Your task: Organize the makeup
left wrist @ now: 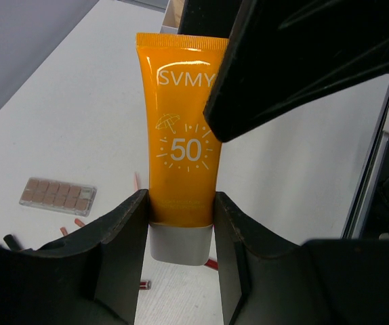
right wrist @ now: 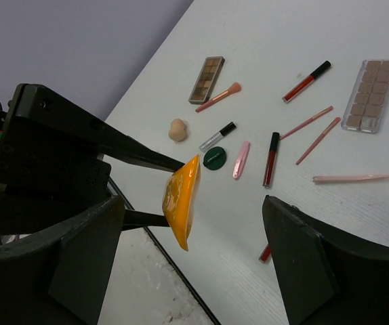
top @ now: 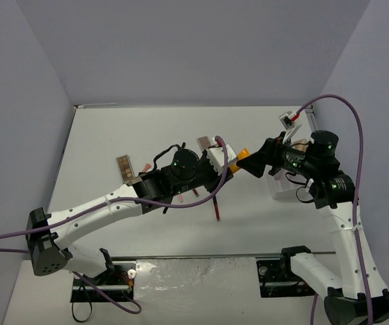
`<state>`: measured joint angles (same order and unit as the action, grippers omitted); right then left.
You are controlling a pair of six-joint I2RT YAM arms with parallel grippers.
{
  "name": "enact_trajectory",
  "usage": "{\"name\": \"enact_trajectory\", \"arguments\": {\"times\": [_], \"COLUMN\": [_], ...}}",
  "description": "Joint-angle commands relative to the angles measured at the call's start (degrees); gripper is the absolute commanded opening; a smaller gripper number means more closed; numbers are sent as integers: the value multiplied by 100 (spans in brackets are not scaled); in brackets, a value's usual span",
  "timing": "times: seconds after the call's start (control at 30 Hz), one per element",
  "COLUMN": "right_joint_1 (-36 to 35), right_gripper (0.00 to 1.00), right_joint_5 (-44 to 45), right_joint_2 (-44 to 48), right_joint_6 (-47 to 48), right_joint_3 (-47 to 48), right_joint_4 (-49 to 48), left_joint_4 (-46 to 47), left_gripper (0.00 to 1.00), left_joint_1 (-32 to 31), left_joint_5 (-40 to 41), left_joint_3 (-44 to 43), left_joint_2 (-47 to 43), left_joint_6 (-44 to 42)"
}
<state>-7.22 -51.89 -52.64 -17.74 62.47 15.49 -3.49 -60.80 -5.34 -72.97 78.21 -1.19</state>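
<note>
The white bench (top: pixel 113 135) is boxed in by lilac walls (top: pixel 194 47); the tray (top: pixel 280 189) contents are hidden tbh. The orange tube (left wrist: pixel 181 135) is clamped by the left end effector (left wrist: pixel 181 210), and the right end effector (right wrist: pixel 191 206) is spread wide open.

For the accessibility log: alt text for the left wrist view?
The left gripper clamps an orange SVMY 50 tube near its white cap, a black finger of the right gripper overlapping it. A brown eyeshadow palette lies on the table.
</note>
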Motion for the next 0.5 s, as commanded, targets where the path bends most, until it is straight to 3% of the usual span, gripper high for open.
{"name": "enact_trajectory", "arguments": {"times": [0.0,0.17,0.33,0.47], "right_joint_1": [-59,-60,-60,-60], "right_gripper": [74,55,21,0], "right_joint_5": [-233,-155,2,159], "right_joint_2": [-87,-167,-193,-172], "right_joint_6": [41,104,129,207], "right_joint_3": [-42,-42,-74,-99], "right_joint_4": [-353,-354,-362,-360], "left_joint_4": [432,428,462,454], "left_gripper": [7,7,7,11], "left_joint_1": [-64,-73,-73,-73], "left_joint_5": [-117,-187,-229,-176], "left_joint_3": [-511,-604,-572,-510], "left_joint_2": [17,124,158,168], "left_joint_6": [-220,-259,-267,-257]}}
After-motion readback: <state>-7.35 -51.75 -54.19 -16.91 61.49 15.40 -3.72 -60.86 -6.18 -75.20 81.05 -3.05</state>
